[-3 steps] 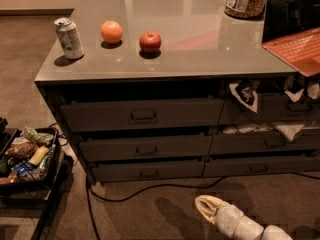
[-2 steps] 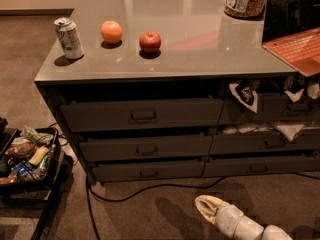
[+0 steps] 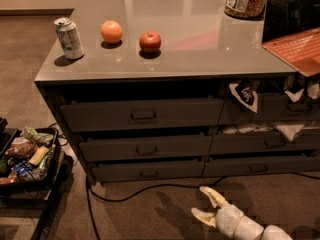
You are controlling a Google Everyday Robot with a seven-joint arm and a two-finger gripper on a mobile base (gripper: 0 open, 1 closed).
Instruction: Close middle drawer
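Note:
The middle drawer [image 3: 145, 148] is a dark grey-brown front with a small loop pull [image 3: 146, 149], in the left column of the cabinet between a taller top drawer [image 3: 142, 115] and a slim bottom drawer [image 3: 147, 171]. Its front stands slightly proud of the cabinet, with a dark gap above it. My gripper [image 3: 206, 205] is low over the carpet, below and to the right of the drawers and well apart from them. Its two cream fingers [image 3: 214, 195] are spread open and hold nothing.
On the cabinet top [image 3: 200, 59] stand a soda can [image 3: 69, 38], an orange [image 3: 111, 32], an apple [image 3: 150, 41] and a jar [image 3: 245, 0]. A black tray of snacks [image 3: 25, 156] sits on the floor at left. A cable [image 3: 130, 196] runs across the carpet. Cloth hangs from the right drawers [image 3: 265, 141].

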